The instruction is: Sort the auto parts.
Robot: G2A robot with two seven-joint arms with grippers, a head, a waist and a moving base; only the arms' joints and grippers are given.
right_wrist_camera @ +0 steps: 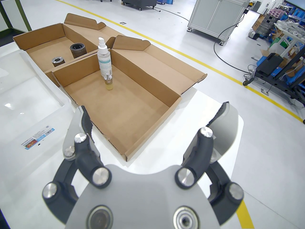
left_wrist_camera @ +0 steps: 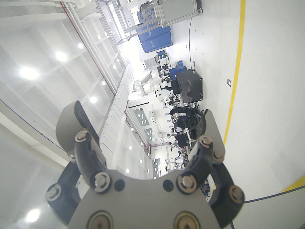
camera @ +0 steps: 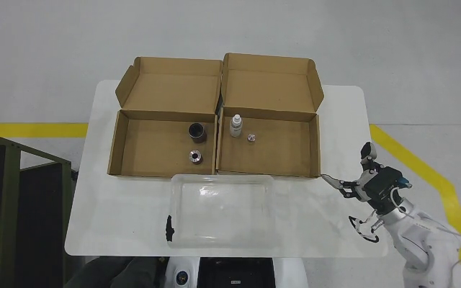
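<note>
Two open cardboard boxes sit side by side on the white table (camera: 94,209). The left box (camera: 144,155) holds a dark cylinder (camera: 196,130) (right_wrist_camera: 77,49) and a short metal ring part (camera: 194,155) (right_wrist_camera: 58,61). In the right box (camera: 288,155) a spray bottle (camera: 235,126) (right_wrist_camera: 104,58) stands upright beside a small brass-coloured part (camera: 251,137) (right_wrist_camera: 109,82). My right gripper (camera: 340,199) (right_wrist_camera: 154,107) hovers open and empty over the table's right end, off the right box's near corner. My left gripper (left_wrist_camera: 141,108) is open and empty, facing the hall and ceiling.
A clear plastic bin (camera: 222,209) (right_wrist_camera: 23,96) stands in front of the boxes at the table's near edge, nothing visible in it. A small black object (camera: 169,229) lies at its front left corner. Box lids (camera: 270,90) fold back at the far side.
</note>
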